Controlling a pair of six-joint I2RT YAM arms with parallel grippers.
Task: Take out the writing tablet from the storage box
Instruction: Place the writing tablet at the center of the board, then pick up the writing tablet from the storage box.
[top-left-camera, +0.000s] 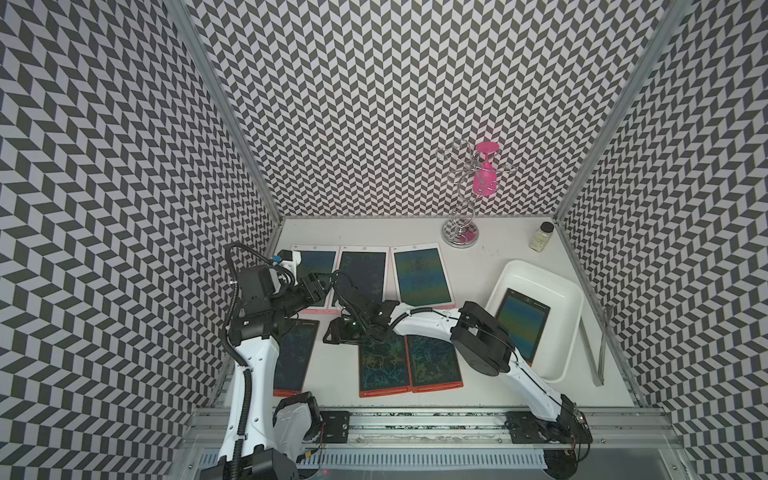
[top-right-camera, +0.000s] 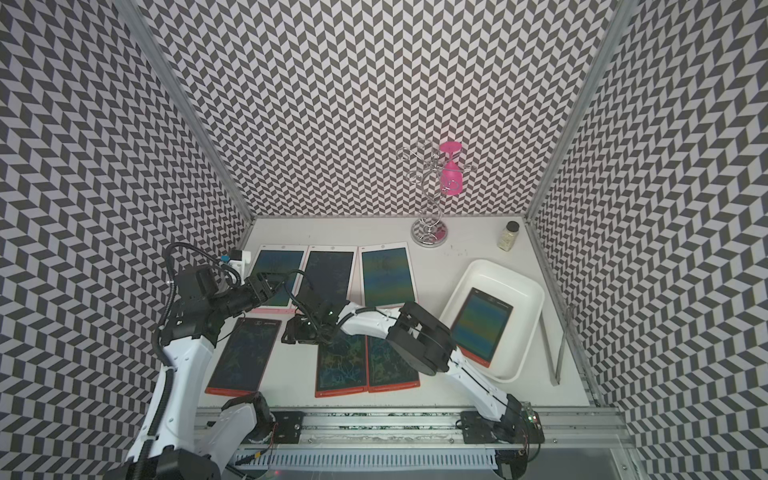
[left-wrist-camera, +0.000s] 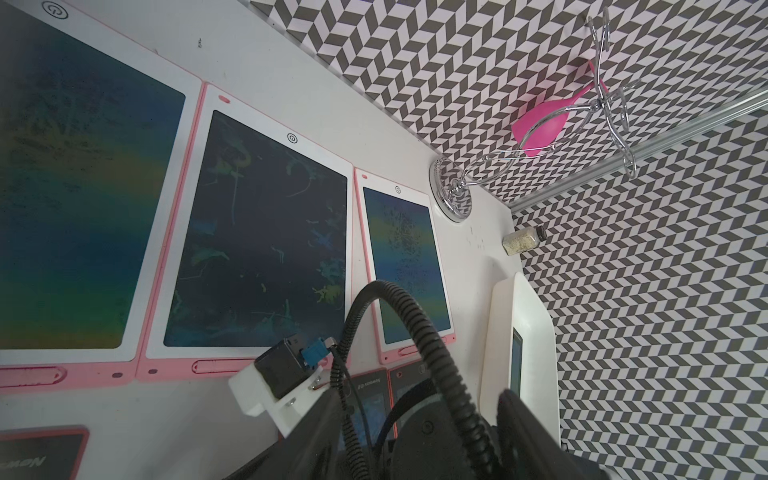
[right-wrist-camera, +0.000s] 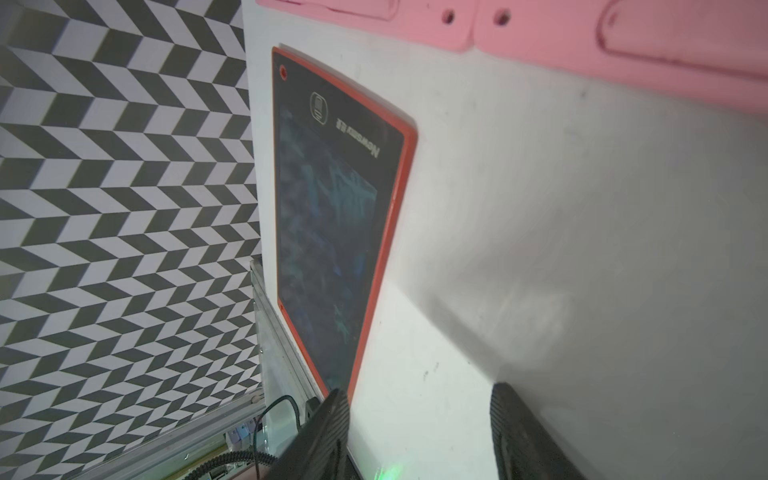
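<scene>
- The shallow white plastic storage box (top-left-camera: 540, 277), a rectangle with rounded corners, sits at the table's right side near the right wall. A thin grey metal strip (top-left-camera: 597, 378) lies between its rim and that wall.
- Inside it lies the red-framed, dark-screened writing tablet (top-left-camera: 524, 326), close to the box's left wall. Bare white floor shows on its far and right sides.
- The tablet's long axis follows the box's long axis, running near to far at a slight angle. Its red end strip faces the rail and its dark logo end faces the back wall.
- The right arm's black elbow (top-left-camera: 482, 349) overlaps the tablet's near-left corner in both top views.
- Three pink-and-white tablets (top-left-camera: 422, 276) fill the far row and three red tablets (top-left-camera: 384, 365) fill the near row. Bare table shows between the leftmost red one and the middle pair.
- The right gripper (right-wrist-camera: 419, 392) hovers over that gap, fingers spread, with nothing between them.
- The left gripper (top-left-camera: 320, 289) hangs above the leftmost pink tablet, fingers apart and empty.
</scene>
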